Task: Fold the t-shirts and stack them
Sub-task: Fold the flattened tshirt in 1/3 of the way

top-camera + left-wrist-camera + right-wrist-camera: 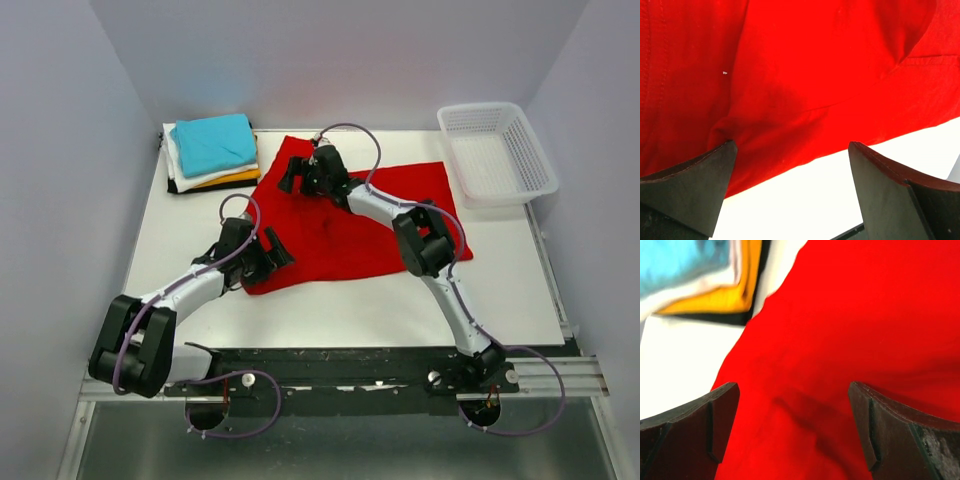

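Red t-shirt point(350, 230) lies flat mid-surface point(350, 310); both sets of fingers are spread over its left side, pinching nothing.
Looks like the pre-grasp for the first fold. The basket point(497, 152) sits far right, just beside the tee's right corner. The folded stack point(212, 150) is far left, teal on top, near the tee's far-left corner. Left fingers point(695, 185) straddle the near-left hem, with the cloth edge running between them over bare white. Right fingers point(890, 430) hover over the far-left corner, the stack just beyond. To do it well, I'd drop both onto the edge, catch it at both points together, lift evenly and carry it rightward with the edge taut. Room is good along the near strip and left of the tee, tight by the stack and basket, so I'd fold inward.
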You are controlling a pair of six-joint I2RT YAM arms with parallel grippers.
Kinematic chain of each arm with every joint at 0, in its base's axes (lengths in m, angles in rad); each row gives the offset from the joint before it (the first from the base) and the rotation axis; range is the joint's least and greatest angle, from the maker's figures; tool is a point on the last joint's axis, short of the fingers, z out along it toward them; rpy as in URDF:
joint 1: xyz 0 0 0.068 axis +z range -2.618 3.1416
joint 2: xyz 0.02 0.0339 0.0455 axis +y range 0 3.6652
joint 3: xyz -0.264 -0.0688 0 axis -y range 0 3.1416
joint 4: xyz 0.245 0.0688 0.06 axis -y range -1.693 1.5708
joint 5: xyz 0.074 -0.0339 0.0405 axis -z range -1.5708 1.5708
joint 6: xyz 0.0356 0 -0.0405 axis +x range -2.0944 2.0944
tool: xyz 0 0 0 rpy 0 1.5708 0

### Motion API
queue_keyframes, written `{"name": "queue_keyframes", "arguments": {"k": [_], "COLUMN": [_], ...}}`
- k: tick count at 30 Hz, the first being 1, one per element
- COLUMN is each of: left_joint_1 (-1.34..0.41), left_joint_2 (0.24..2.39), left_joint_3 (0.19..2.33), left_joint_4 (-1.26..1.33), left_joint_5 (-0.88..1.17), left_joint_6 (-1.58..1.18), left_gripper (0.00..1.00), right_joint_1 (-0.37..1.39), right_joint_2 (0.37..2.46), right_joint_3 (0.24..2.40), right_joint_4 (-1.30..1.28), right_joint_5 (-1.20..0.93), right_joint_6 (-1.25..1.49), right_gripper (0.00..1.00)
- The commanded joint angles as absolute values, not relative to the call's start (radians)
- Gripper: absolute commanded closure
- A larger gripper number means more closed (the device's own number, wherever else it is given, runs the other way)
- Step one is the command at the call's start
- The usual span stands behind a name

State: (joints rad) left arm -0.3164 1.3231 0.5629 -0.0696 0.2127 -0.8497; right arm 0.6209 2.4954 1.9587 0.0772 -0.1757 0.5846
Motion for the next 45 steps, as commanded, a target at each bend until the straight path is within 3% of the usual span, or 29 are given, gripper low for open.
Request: {"name": "queue_keyframes", "arguments": {"k": [1,6,14,17,23,31,36,45], "left_joint_1": [-0.322,-0.322,-0.322,-0.324,-0.345,-0.365,-0.416,-0.536], "left_joint_2": [1.254,1.228,1.194,1.198,1.232,1.500,1.563,1.439], "left_joint_3": [0.506,0.533,0.524,0.571,0.718,0.806,0.745,0.569], "left_joint_4": [-0.245,-0.305,-0.311,-0.311,-0.298,-0.198,-0.163,-0.236], "left_joint_5": [0.154,0.120,0.134,0.159,0.172,0.290,0.306,0.237], "left_joint_6": [-0.828,-0.806,-0.804,-0.807,-0.813,-0.817,-0.841,-0.898], "left_gripper": [0.01,0.01,0.02,0.01,0.01,0.01,0.01,0.01], "right_joint_1": [0.621,0.621,0.620,0.609,0.589,0.569,0.569,0.572], "right_joint_2": [2.551,2.382,1.800,1.666,1.687,1.750,1.659,1.435], "right_joint_3": [2.107,1.979,1.209,1.036,1.012,0.948,0.786,0.510], "right_joint_4": [-0.048,-0.091,-0.091,-0.103,-0.122,-0.139,-0.173,-0.371], "right_joint_5": [0.082,0.066,0.309,0.384,0.362,0.344,0.312,0.171], "right_joint_6": [0.495,0.418,0.561,0.599,0.641,0.760,0.849,0.941], "right_gripper": [0.00,0.00,0.00,0.00,0.00,0.00,0.00,0.00]}}
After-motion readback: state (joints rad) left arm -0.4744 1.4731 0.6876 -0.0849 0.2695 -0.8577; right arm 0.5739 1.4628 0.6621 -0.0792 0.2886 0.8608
